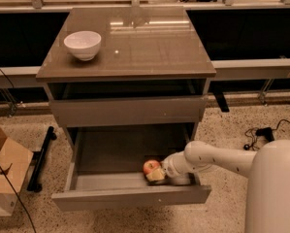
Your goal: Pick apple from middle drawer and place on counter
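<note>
The apple (151,166), small and red with a yellowish patch, lies inside the pulled-out middle drawer (110,184), near its front right corner. My gripper (157,174) reaches into the drawer from the right on a white arm (210,158) and sits right against the apple's lower right side. The wrist hides part of the apple. The counter (149,45) is the glossy grey-brown top of the cabinet, above the drawer.
A white bowl (83,44) stands on the counter's left rear part. A matching closed drawer front (127,111) sits above the open drawer. A cardboard box (3,171) stands on the speckled floor at left. Cables (261,132) lie at right.
</note>
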Tool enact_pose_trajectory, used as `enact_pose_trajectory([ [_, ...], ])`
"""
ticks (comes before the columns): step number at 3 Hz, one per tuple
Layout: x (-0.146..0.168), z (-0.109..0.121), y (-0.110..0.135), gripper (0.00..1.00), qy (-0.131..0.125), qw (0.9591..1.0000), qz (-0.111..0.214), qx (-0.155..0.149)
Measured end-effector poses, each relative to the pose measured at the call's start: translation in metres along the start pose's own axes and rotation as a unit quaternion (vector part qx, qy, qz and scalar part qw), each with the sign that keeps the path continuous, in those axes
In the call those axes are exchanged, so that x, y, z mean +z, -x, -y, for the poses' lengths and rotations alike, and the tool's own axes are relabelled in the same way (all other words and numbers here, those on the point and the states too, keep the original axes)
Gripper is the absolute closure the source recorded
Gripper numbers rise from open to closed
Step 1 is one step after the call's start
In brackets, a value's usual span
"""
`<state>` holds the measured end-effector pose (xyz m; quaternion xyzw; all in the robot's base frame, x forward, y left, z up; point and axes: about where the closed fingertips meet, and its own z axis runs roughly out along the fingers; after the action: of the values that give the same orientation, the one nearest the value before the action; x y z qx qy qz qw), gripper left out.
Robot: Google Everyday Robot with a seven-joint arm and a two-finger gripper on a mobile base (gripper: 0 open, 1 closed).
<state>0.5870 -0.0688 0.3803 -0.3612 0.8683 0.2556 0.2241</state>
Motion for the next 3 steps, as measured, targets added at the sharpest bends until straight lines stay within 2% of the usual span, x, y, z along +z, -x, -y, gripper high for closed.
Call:
enact_pose_trajectory([
  [1,-0.001,-0.011,0.011,1.00,0.002,0.9999,0.015,0.003],
  [2,-0.068,-0.028,0.043,1.00,0.012,0.9978,0.058,-0.030],
  [3,-0.145,-0.042,0.060,1.00,0.017,0.9943,0.081,-0.066],
])
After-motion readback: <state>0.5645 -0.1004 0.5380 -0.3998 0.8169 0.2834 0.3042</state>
